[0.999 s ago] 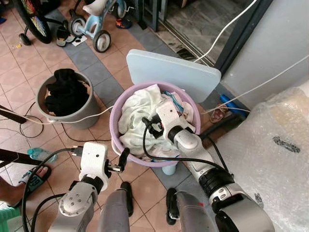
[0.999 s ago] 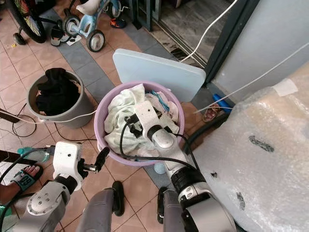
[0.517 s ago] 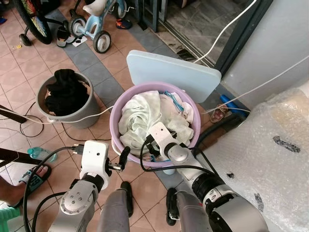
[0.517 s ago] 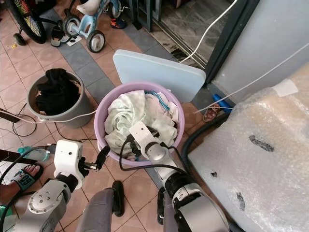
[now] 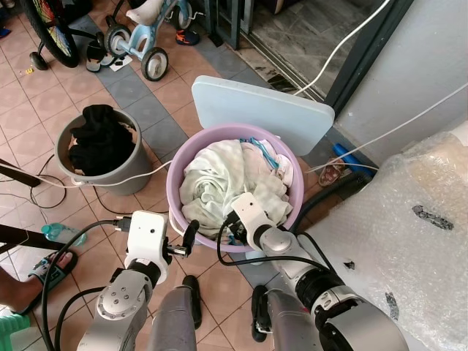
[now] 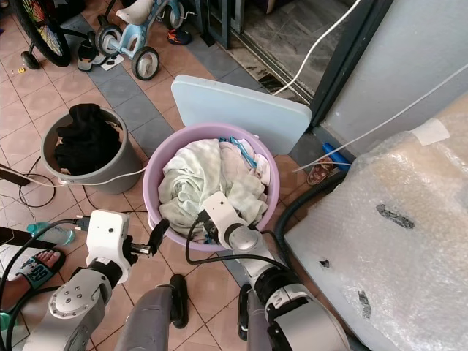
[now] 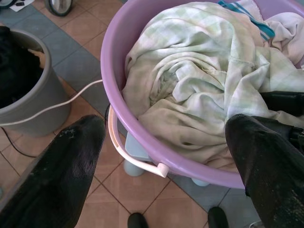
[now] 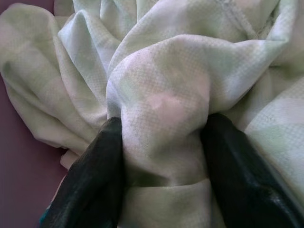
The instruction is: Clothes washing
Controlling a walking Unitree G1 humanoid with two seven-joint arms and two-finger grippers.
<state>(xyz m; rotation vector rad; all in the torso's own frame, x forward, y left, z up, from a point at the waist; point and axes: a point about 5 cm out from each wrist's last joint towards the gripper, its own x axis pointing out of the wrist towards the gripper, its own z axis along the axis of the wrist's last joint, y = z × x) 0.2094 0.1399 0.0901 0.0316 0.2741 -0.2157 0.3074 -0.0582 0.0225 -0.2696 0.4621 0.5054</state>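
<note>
Down on the tiled floor (image 5: 44,95) before you, the head views show a purple basin (image 5: 178,172) heaped with pale clothes (image 5: 219,179), a light blue board (image 5: 263,110) leaning behind its far rim. Your right gripper (image 5: 235,223) is sunk into the cloth at the basin's near rim. Your left gripper (image 5: 189,238) hangs just outside that near rim, on its left side, touching nothing. A grey bucket (image 5: 110,179) of dark clothes (image 5: 99,139) stands near the basin's left side, and a bubble-wrapped bulk (image 5: 409,219) rises at the right.

Your left wrist view looks over the basin's near rim and its white handle (image 7: 133,159); the two black fingers (image 7: 61,175) stand wide apart with nothing between them.

Your right wrist view shows the two black fingers (image 8: 90,185) pressed in on a bunched fold of the pale green checked cloth (image 8: 161,104), pinching it.

As I judge it, you're near the beginning: the basin is full, the bucket is full, and nothing has been lifted out yet. You have a hold on one garment; pulling it free, moving it on and clearing the rest of the pile are all left to do.

No brand, label or writing can be read in any view.
</note>
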